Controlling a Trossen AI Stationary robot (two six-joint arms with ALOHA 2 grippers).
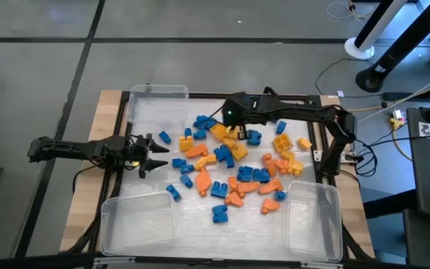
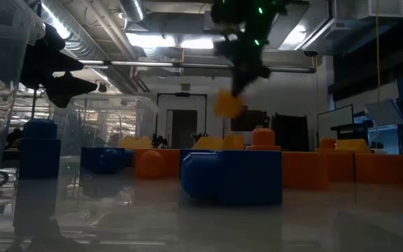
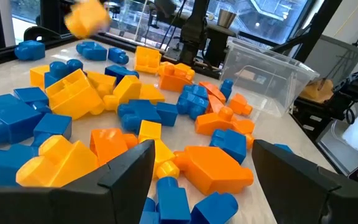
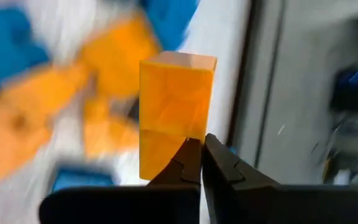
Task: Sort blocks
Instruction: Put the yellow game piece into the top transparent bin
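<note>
Blue, orange and yellow blocks (image 1: 234,164) lie in a loose pile on the white table top. My right gripper (image 1: 230,128) hangs over the pile's far part, slanting down, shut on one yellow-orange block (image 4: 176,99). That block also shows in the air in the low view (image 2: 227,103) and in the left wrist view (image 3: 87,17). My left gripper (image 1: 154,155) waits open at the pile's left side, level, with nothing between its fingers (image 3: 129,165). My right gripper pinches the yellow-orange block between its two fingertips (image 4: 188,158), at a narrow spot low on the block's near face (image 4: 188,134). The fingers slant down from above. The block is lifted clear of the pile and sticks out past the fingertips.
Three clear bins stand around the pile: one at the far left (image 1: 157,93), one at the near left (image 1: 136,220), one at the near right (image 1: 313,217). A dark frame (image 1: 316,134) borders the table's right side.
</note>
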